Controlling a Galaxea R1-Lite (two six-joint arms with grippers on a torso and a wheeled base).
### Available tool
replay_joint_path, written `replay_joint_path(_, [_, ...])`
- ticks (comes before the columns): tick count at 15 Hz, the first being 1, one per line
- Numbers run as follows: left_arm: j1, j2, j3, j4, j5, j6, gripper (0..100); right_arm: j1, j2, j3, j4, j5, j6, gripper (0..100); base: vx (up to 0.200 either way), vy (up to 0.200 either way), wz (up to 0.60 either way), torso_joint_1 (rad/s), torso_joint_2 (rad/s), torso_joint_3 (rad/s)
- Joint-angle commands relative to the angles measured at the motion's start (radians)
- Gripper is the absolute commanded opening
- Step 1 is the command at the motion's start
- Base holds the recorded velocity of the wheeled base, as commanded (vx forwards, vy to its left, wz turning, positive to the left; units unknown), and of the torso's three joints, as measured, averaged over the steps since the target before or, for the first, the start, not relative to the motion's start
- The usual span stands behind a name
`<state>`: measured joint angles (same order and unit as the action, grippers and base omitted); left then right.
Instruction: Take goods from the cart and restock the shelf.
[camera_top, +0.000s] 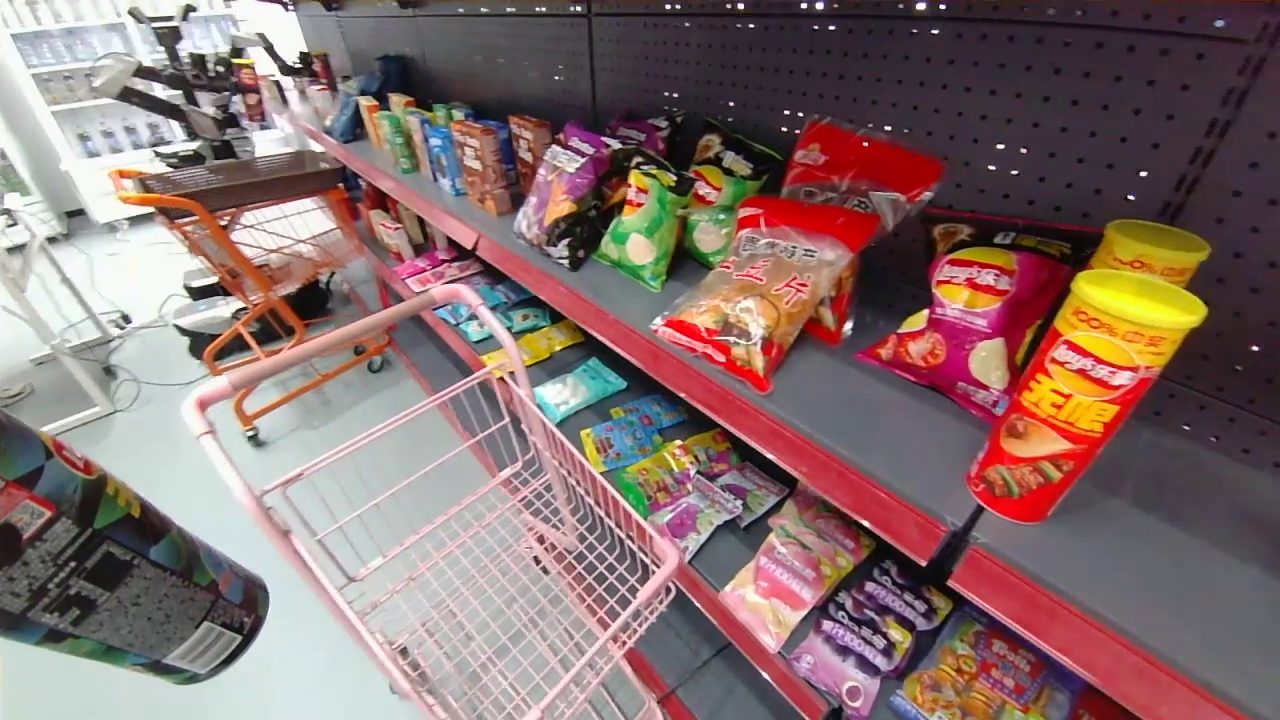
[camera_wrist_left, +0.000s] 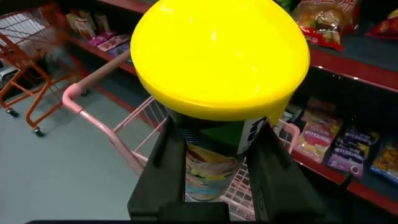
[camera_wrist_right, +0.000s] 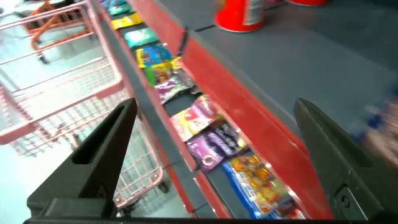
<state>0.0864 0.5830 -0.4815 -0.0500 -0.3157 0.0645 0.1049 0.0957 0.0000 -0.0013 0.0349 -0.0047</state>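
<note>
Placing step: chips can (camera_wrist_left: 217, 62) pinched between left fingers (camera_wrist_left: 165, 168); right fingers (camera_wrist_right: 93, 162) spread, empty. Next: stand on shelf (camera_top: 880, 420) ahead.

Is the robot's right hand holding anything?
No, the right hand is open, with nothing between its fingers; the shelf lies beyond the gap.

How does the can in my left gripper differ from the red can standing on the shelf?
The tall red cylindrical can stands on the grey shelf, untouched; the dark multicoloured cylindrical can is clamped in the left gripper near the pink wire cart. Bodies differ: red versus black patterned. Both carry yellow lids.
</note>
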Motion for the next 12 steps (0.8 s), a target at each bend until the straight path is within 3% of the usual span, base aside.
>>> replay_joint_path(1, [0.001,0.005,0.001,-0.001,0.000,0.000,0,0.001,0.001,0.000,0.001,0.000,0.000,100,0.000,0.000,-0.60,0.012,0.00,0.002])
replay_joint_path(12, [0.001,0.003,0.000,0.001,-0.002,0.000,0,0.002,0.001,0.000,0.001,0.000,-0.001,100,0.000,0.000,-0.60,0.002,0.00,0.001])
